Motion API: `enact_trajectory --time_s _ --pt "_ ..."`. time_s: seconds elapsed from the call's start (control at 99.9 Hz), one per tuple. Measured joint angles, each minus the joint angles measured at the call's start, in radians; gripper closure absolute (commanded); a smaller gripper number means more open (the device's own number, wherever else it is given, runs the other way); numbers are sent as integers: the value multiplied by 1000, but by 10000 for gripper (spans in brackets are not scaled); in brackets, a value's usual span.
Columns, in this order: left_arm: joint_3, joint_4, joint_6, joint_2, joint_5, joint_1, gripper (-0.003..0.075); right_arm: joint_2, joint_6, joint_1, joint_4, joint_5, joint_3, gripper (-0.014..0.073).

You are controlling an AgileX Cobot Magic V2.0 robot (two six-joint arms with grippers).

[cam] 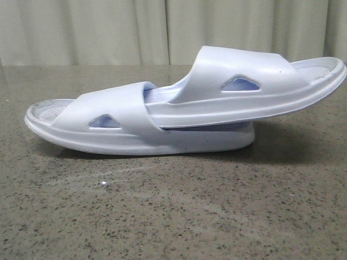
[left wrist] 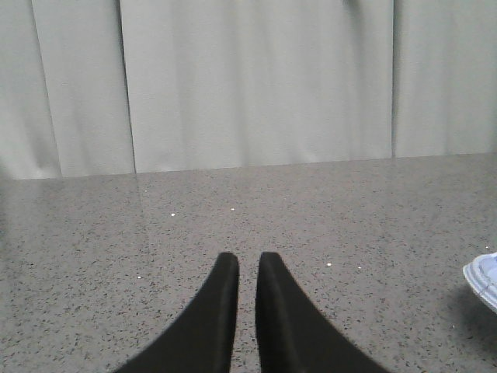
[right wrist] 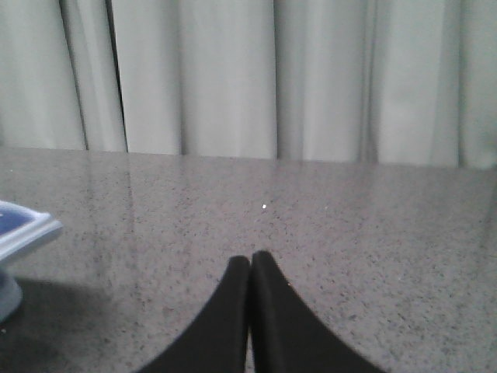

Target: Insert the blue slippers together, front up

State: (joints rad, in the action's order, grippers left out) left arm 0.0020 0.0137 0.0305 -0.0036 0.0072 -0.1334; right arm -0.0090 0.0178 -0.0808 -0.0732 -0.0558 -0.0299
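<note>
Bare counter (cam: 173, 216) from 4 to 8 o'clock, open to either end effector. Nested slippers (cam: 184, 108) blocking the middle from 9 to 3 o'clock, upper one overhanging at 3. Curtain (cam: 162, 30) closing off 12 o'clock.

Upper slipper's (cam: 238, 89) heel hidden under the lower slipper's (cam: 116, 122) strap, neither hand visible from the front, wrist views cut each slipper to an edge sliver
</note>
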Motion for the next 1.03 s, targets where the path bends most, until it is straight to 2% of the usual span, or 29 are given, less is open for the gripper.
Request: enact_trajectory --time_s 0.3,1.031 --pt "0 0 0 0 -2 0 704 0 18 0 -1 69 39 701" --pt "0 0 0 0 -7 0 704 0 17 0 -1 71 39 701"
